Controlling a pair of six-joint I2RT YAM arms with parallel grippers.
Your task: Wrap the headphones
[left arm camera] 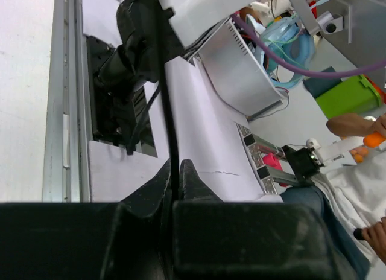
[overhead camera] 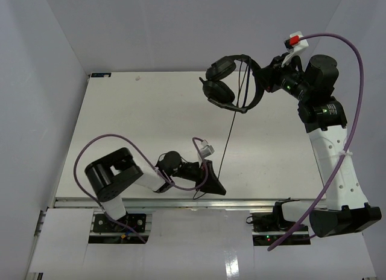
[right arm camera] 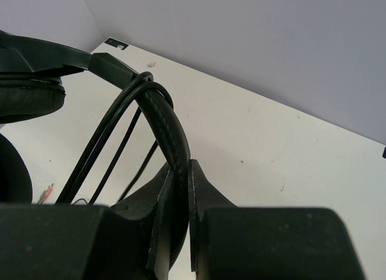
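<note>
Fingers point(right arm camera: 208, 198) of the right gripper point(overhead camera: 269, 75) clamp the headband point(right arm camera: 166, 123); the left gripper point(overhead camera: 214, 183) pinches the cable point(overhead camera: 231, 132).
The headphones point(overhead camera: 222, 84) sit at the table's point(overhead camera: 120, 111) far edge, right of its middle, earcups turned toward the table's centre, with cable strands looped over the headband. The thin cable runs straight to the table's near edge, where the left fingers point(left arm camera: 194, 184) are closed on it.

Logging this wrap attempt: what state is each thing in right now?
headphones: held in the air by the headband
cable: looped over the headband, running straight to the left gripper
left gripper: shut on the cable
right gripper: shut on the headband
</note>
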